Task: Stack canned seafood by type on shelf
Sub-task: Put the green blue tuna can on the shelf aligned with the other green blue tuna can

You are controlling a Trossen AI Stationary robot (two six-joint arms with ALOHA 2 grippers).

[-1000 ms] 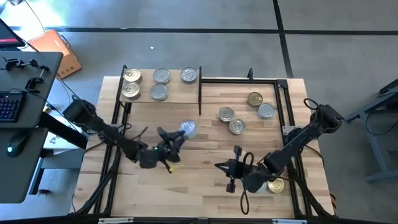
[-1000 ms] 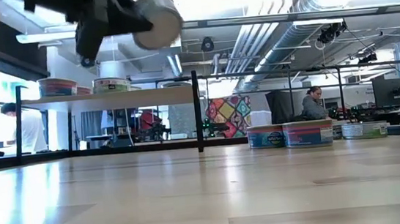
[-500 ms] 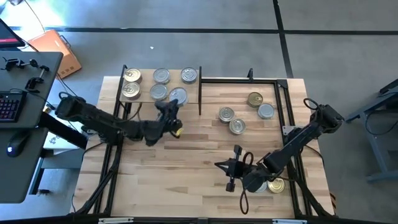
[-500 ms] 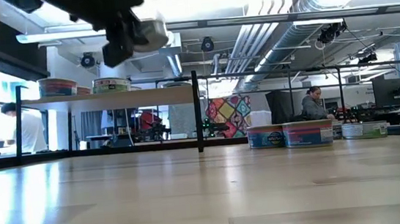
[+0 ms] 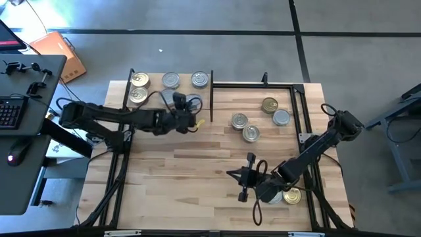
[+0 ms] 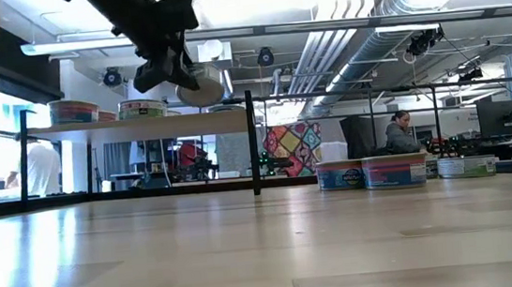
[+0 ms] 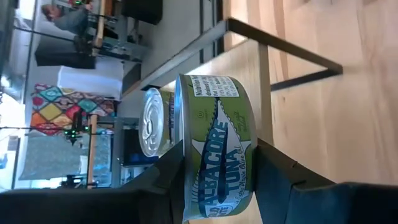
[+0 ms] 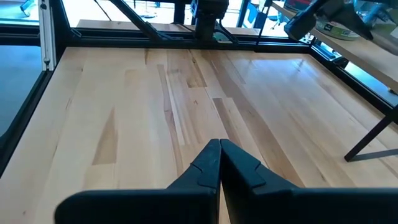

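My left gripper (image 5: 187, 109) is shut on a silver-topped, green-labelled tin (image 7: 217, 155). It holds the tin just above the near right part of the shelf (image 5: 152, 87); in the low view the tin (image 6: 200, 90) hangs over the board (image 6: 123, 130). Gold-topped tins (image 5: 139, 80) rest on their bottoms on the shelf's left part, silver-topped ones (image 5: 199, 79) farther right. Another silver-topped tin (image 7: 151, 121) stands on the board behind the held one. My right gripper (image 5: 231, 175) is shut on nothing above the table's near right part. My left gripper pinches the tin between its two fingers, one finger (image 7: 169, 177) on the lid face (image 7: 180, 134), the other on the bottom face (image 7: 254, 134). The fingers come from the table's left, slanting slightly down. The tin is clear of the board, roughly upright.
Several tins (image 5: 250, 133) stand on the table right of the shelf, inside a black frame (image 5: 299, 118). One gold-topped tin (image 5: 292, 196) lies by the right arm. A black upright (image 5: 211, 99) marks the shelf's right end, close to the held tin.
My left gripper has swung from the table's middle toward the far edge, over to the shelf's near right part. It turned as it went. The tin came along in its grip, clear of the table throughout.
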